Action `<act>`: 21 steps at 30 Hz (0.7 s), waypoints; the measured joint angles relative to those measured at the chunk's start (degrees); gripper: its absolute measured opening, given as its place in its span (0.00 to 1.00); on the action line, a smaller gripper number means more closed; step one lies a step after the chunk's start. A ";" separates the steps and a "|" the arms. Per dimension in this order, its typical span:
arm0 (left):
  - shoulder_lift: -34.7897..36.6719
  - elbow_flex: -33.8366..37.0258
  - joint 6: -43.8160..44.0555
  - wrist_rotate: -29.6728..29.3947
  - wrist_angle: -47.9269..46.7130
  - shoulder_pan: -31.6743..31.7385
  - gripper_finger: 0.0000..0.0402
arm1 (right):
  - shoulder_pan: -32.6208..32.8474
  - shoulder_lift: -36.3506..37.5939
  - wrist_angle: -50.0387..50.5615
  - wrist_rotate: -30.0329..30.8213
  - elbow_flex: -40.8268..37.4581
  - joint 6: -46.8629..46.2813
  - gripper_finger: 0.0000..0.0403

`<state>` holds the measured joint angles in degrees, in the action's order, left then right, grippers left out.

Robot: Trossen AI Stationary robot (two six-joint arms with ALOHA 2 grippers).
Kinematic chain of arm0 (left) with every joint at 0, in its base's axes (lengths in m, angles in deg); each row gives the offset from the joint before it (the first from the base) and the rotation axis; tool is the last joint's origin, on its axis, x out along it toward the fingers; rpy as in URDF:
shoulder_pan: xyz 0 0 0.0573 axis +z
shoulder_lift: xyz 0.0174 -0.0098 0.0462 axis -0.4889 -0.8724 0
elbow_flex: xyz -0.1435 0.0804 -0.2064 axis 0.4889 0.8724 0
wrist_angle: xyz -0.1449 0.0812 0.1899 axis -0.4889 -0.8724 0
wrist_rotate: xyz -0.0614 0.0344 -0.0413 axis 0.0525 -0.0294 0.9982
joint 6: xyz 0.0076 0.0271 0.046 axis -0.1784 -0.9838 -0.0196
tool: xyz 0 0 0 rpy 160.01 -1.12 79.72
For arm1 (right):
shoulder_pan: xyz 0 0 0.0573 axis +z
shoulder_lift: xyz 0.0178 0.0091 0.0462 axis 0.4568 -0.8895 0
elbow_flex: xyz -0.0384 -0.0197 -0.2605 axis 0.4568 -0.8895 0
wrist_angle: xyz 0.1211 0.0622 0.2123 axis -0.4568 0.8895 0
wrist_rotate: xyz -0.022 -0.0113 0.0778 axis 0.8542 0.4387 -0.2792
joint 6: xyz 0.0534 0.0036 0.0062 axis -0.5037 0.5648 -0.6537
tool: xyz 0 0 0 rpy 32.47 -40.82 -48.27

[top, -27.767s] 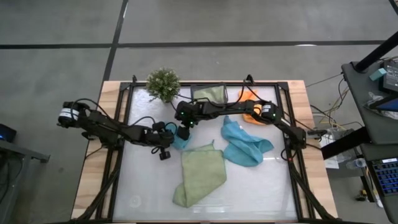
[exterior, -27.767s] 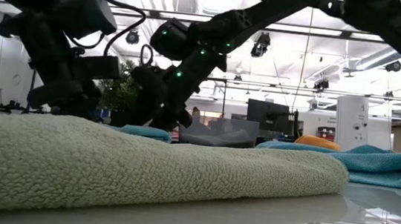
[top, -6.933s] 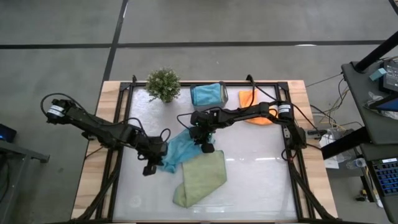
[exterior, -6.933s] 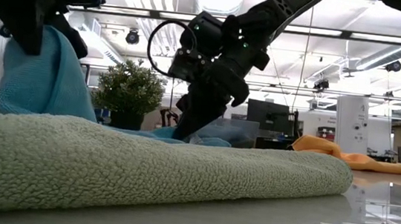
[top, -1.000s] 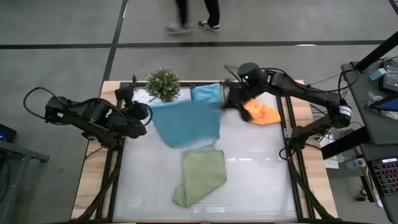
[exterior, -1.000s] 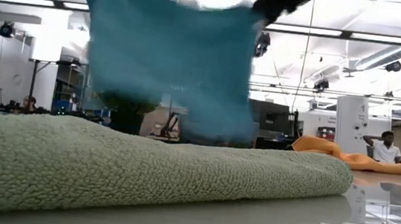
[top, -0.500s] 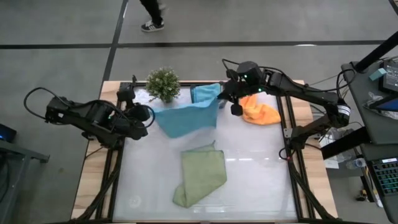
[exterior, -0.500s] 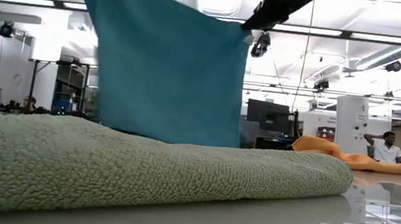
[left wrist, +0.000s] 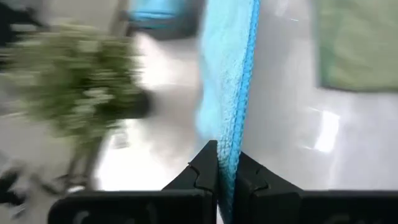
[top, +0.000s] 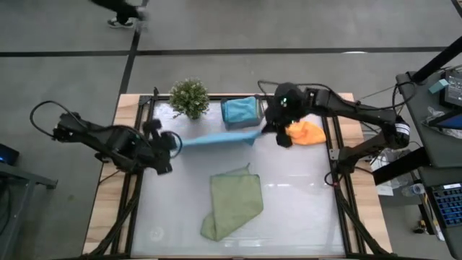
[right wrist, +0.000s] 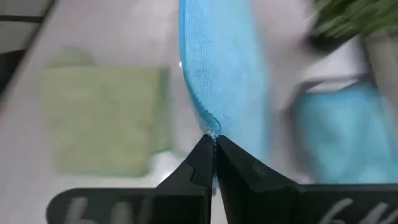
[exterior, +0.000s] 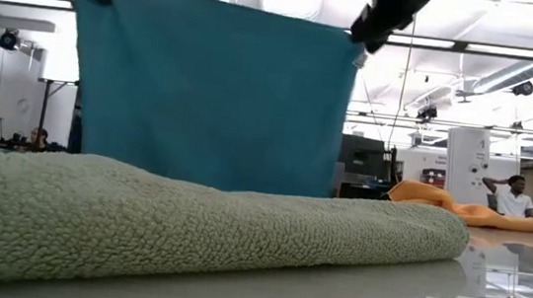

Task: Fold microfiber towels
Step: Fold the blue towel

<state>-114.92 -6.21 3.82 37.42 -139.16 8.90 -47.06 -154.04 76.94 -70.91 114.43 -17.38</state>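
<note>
While both grippers pinch it, the teal towel (top: 219, 137) hangs stretched near the table's (top: 303, 209) far edge. Left gripper (top: 173, 142) clamps one corner, right gripper (top: 266, 128) the other.

The hanging towel (top: 218, 138) is teal-blue (plain, no pattern). The towel on the table (top: 232, 205) is light green, another (top: 304, 132) orange. The folded one (top: 240, 110) is teal-blue. The plant (top: 189, 97) is green, the arms black.

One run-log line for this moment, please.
left claw: shut on teal towel | right claw: shut on teal towel | towel hangs stretched above table
</note>
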 joint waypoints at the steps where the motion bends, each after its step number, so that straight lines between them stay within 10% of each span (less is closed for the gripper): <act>1: -0.22 1.69 -0.26 1.92 2.45 -0.85 0.00 | 1.20 0.00 0.56 -0.49 -1.01 -1.23 0.02; 14: -9.39 19.62 -0.21 24.46 38.56 -8.09 0.00 | 20.08 -0.12 -11.56 -0.78 -18.42 -22.22 0.02; 21: -15.36 23.21 -2.07 26.90 39.60 -6.34 0.00 | 22.10 -1.33 -17.11 5.34 -23.88 -25.37 0.02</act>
<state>-130.28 17.00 1.75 64.32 -99.56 2.55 -24.95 -155.37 59.82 -65.57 90.55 -42.75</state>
